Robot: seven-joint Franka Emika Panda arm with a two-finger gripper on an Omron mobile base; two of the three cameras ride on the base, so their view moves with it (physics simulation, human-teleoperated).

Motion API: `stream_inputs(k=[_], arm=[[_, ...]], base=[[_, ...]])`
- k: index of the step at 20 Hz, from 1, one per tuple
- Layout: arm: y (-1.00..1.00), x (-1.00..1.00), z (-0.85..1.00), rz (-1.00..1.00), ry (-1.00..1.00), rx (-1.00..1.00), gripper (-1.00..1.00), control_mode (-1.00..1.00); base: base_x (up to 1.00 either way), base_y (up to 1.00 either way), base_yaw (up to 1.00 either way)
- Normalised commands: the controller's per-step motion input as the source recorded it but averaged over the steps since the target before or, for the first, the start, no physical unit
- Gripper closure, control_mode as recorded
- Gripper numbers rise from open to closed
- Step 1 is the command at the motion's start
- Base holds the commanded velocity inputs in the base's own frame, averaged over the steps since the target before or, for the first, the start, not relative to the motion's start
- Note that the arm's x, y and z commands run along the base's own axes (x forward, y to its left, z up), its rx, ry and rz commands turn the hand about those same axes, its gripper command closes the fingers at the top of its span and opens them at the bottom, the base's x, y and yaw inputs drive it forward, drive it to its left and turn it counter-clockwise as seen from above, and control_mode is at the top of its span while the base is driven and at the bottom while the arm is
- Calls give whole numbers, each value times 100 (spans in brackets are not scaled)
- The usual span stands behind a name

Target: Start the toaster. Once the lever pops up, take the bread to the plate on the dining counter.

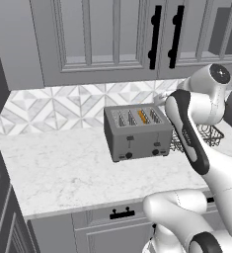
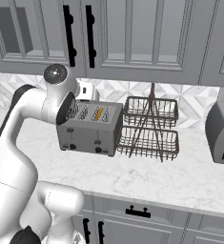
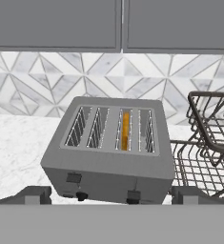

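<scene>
A grey four-slot toaster [image 3: 108, 150] stands on the white marble table [image 1: 63, 168], set back near the tiled wall at the table's rear edge, its lever-and-knob face turned toward the front edge. An orange-tan slice of bread [image 3: 125, 131] sits upright in the third slot from the left as the front face is seen, sunk low with its top edge below the rim. Just beside the toaster, on the side nearest that slot's far neighbour, a dark two-tier wire rack [image 2: 149, 128] rests on the table. The pincer [image 3: 111, 195] hovers in front of and above the toaster's front face, its two dark fingertips [image 3: 35, 194] spread wide, one to each side of the front face in the hand view. It holds nothing and touches nothing; the toaster and bread lie beyond and between the tips. Grey cabinets [image 1: 102, 39] with black handles hang over the wall.
</scene>
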Motion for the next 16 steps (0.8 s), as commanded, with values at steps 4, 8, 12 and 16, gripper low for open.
stream_inputs(k=[4, 8, 12, 16], arm=[[0, 0, 0, 0, 0, 0, -100, -100], [0, 0, 0, 0, 0, 0, -100, -100], [0, 0, 0, 0, 0, 0, -100, -100], [0, 0, 0, 0, 0, 0, -100, -100]], base=[[0, 0, 0], [0, 0, 0], [0, 0, 0], [0, 0, 0]])
